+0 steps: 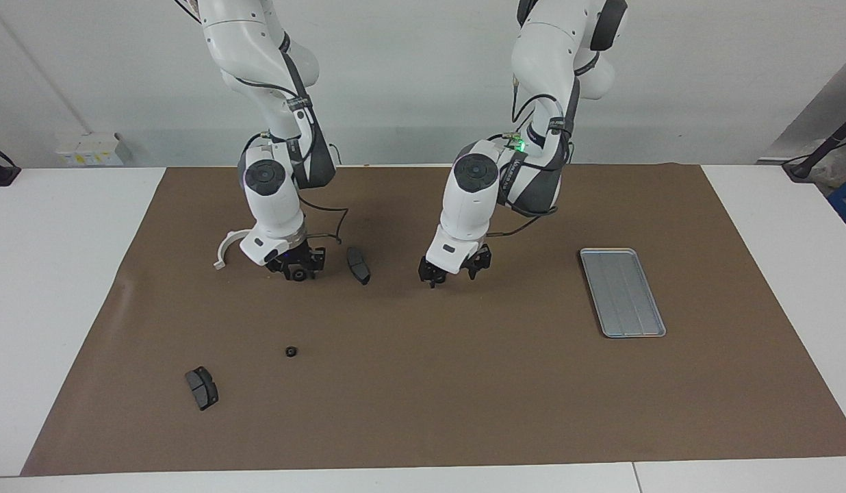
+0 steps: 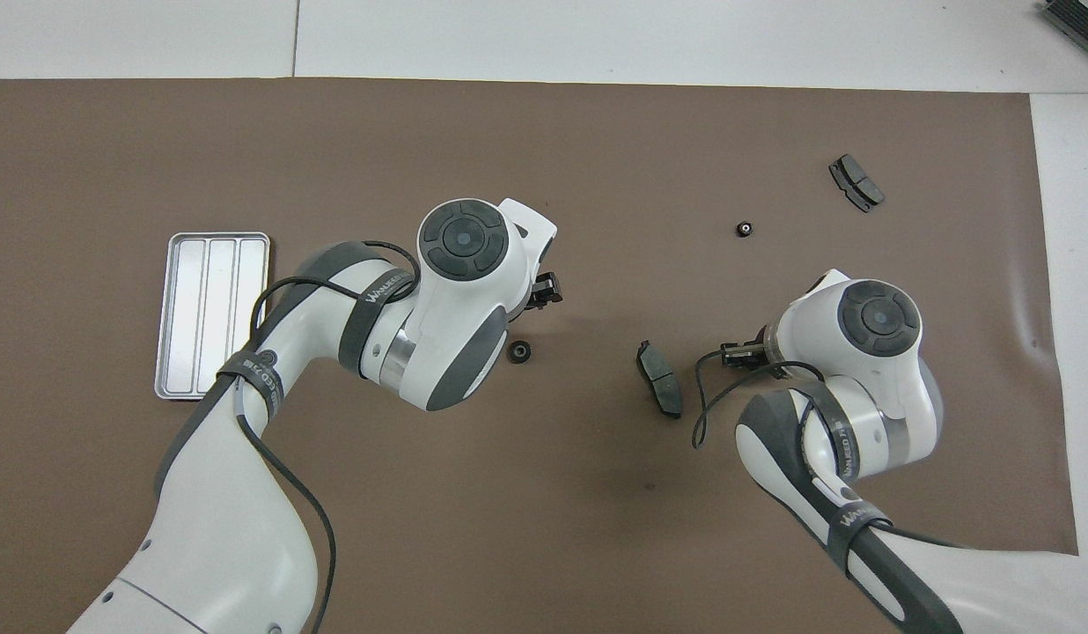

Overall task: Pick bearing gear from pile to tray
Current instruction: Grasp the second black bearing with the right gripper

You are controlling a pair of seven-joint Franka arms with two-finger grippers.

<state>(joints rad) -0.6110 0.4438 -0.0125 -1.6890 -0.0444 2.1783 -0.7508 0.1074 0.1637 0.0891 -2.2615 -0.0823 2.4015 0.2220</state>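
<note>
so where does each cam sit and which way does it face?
Facing view: high across the table, facing the robots; both arms whole, left gripper, right gripper.
Overhead view: above the robots' end, steeply down; arms enter from the bottom.
Shared: tray, brown mat, gears, pads, half a turn apart.

The middle of the brown mat [image 1: 464,383] holds the left gripper and a small gear, between the tray [image 1: 622,292] at the left arm's end and the scattered parts at the right arm's end. Both arms crowd the strip nearer the robots: the left gripper [image 1: 454,269] hangs low over a small black gear [image 2: 519,352], and the right gripper [image 1: 298,267] sits down among a white bracket [image 1: 226,248] and a dark pad [image 1: 358,265] (tight quarters). A lone gear [image 1: 291,352] and another pad [image 1: 202,387] lie well apart, farther from the robots.
</note>
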